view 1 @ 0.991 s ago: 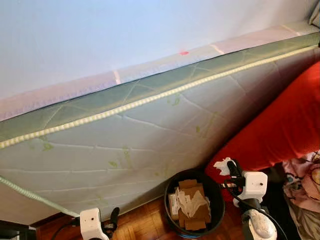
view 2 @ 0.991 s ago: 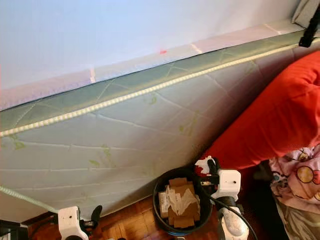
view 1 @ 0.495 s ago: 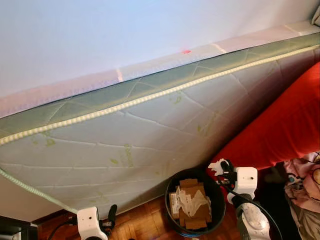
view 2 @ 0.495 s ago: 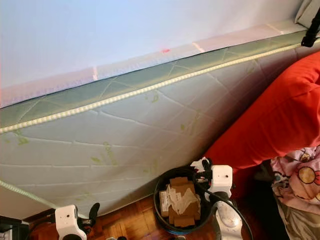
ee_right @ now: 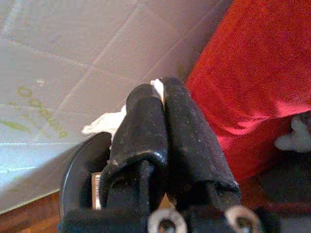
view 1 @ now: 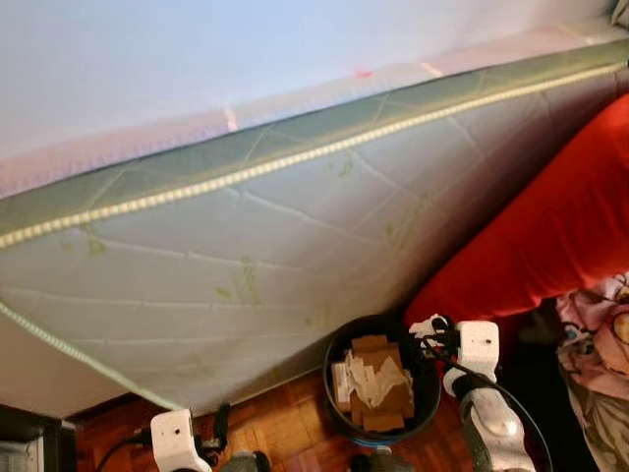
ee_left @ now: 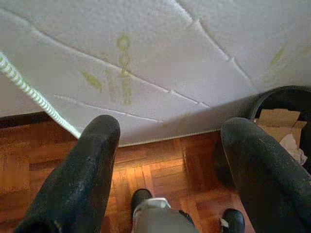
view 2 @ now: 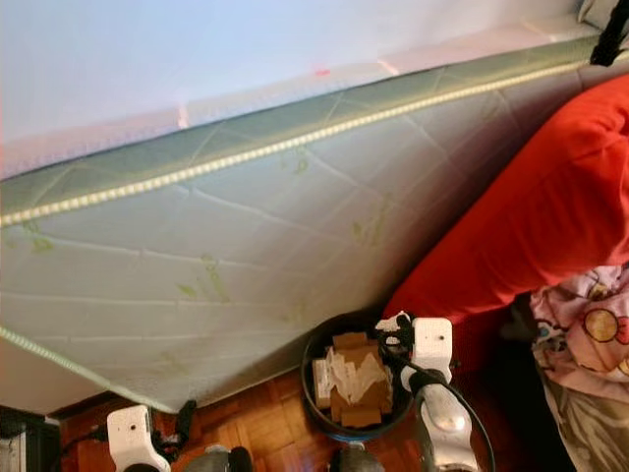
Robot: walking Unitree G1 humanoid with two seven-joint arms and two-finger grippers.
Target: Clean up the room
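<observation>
A black round bin (view 1: 328, 379) stands on the parquet floor against a leaning mattress, holding pieces of cardboard (view 1: 371, 346) and crumpled paper. My right gripper (view 1: 433, 330) hovers at the bin's right rim, shut on a small white crumpled tissue (view 1: 424, 324). In the right wrist view the tissue (ee_right: 104, 124) sticks out beside the pressed-together fingers (ee_right: 146, 126), just over the bin's edge (ee_right: 80, 167). My left gripper (ee_left: 167, 160) hangs low to the left of the bin, open and holding nothing, above the floor.
A large white quilted mattress (view 1: 295, 236) with green trim leans against the wall behind the bin. Red bedding (view 1: 550, 236) and a pink patterned cloth (view 1: 601, 329) lie to the right. Parquet floor (view 1: 285, 433) stretches between my left arm and the bin.
My right gripper has lowered the tissue a little at the bin's right rim. The whole view has shifted a little as the camera moved.
</observation>
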